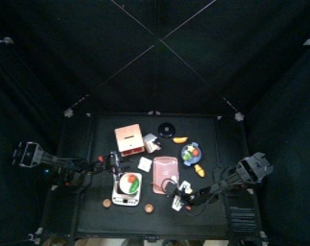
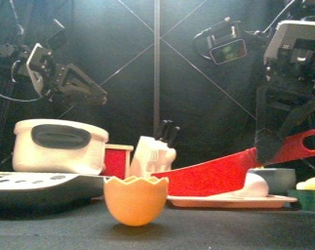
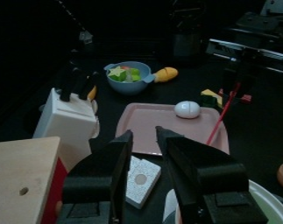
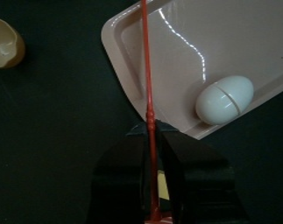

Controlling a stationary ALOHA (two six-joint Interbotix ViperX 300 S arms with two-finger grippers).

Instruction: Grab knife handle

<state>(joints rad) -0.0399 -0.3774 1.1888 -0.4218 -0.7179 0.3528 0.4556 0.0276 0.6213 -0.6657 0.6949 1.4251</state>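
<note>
Near worktop's middle, toward the front: right claw (image 4: 153, 166) angled down, pinching red knife (image 4: 146, 87) over pink tray (image 4: 167, 52) | left claw (image 3: 141, 162) spread, raised at left edge | one knife, one white egg (image 4: 225, 96), one tray

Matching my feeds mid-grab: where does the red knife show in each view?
Top view: too small to pick out.
Front view: red knife slants up toward the right.
Left wrist view: thin red line, right of centre.
Right wrist view: edge-on, down the middle.
Shared landmark: pink tray.
</note>
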